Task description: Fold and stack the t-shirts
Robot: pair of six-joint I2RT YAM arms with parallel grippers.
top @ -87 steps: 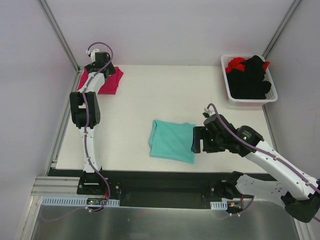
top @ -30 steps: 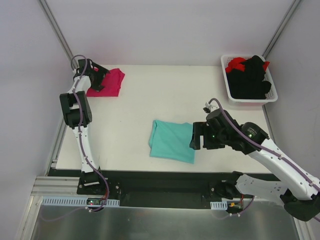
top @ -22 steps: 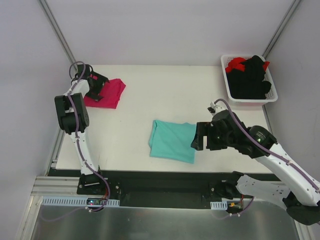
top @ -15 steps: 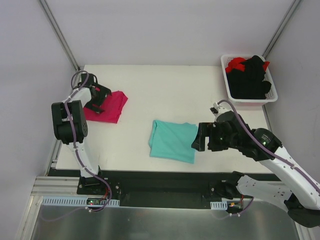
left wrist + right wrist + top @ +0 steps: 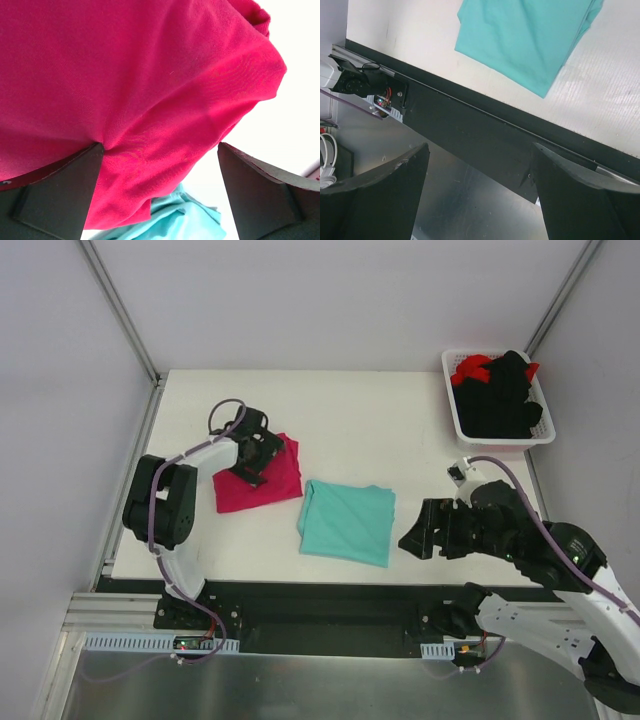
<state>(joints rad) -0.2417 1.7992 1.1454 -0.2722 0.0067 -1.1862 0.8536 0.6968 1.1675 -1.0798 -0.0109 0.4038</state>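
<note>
The magenta-pink t-shirt [image 5: 272, 480] lies folded on the white table [image 5: 380, 420], left of centre, its right edge close to the folded teal t-shirt [image 5: 347, 523]. My left gripper [image 5: 260, 455] rests on the pink t-shirt's upper left part. In the left wrist view the left gripper [image 5: 160, 147] is open, its jaws wide apart, with the pink t-shirt [image 5: 150, 75] bunched between them and the teal t-shirt [image 5: 170, 222] just beyond. My right gripper [image 5: 420, 537] hangs open and empty right of the teal shirt. The right gripper [image 5: 480, 147] is over the table's front edge, with the teal t-shirt [image 5: 530, 40] farther off.
A white basket [image 5: 497, 438] at the back right corner holds black and red garments [image 5: 497, 395]. A black rail [image 5: 330, 605] runs along the table's near edge. Grey walls close in the left, back and right sides.
The left gripper has slid the pink t-shirt from the far left corner toward the centre, next to the teal one. The right gripper has risen and moved slightly to the right.
</note>
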